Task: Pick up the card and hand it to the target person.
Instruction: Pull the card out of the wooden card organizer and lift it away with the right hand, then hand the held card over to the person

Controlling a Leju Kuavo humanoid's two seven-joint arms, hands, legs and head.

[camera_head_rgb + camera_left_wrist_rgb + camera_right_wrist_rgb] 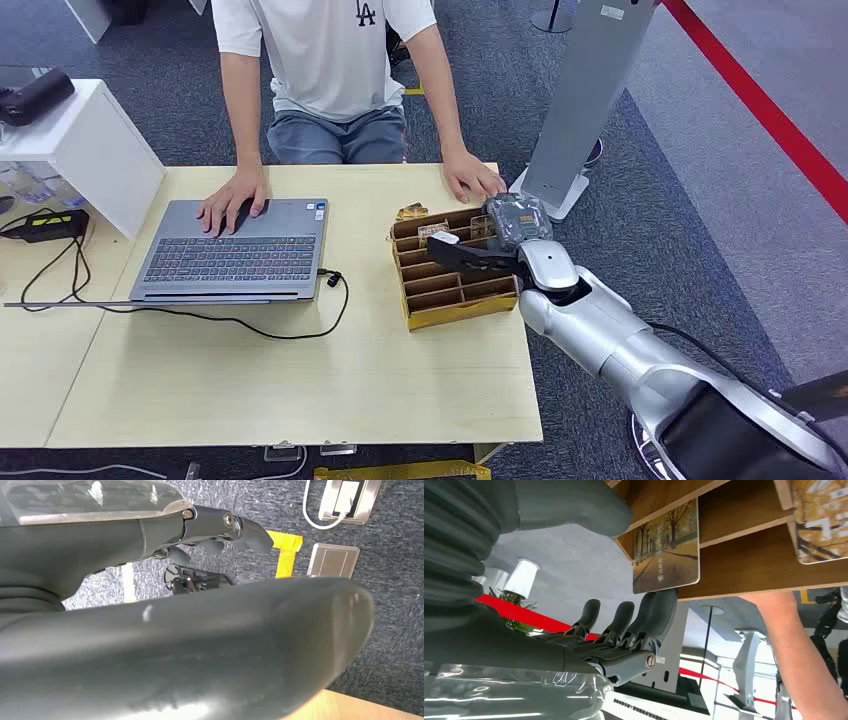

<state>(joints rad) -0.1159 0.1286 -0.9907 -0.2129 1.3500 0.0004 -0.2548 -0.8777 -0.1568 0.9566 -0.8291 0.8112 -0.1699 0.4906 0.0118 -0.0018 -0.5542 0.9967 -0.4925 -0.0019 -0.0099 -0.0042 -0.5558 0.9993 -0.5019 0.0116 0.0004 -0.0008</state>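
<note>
Right wrist view: card (666, 547) stands in rack just beside robot hand (624, 630).

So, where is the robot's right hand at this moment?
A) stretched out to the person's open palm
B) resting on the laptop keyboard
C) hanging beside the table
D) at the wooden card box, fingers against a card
D: the right hand reaches over the wooden card box, and the right wrist view shows its fingers against the edge of a card.
</note>
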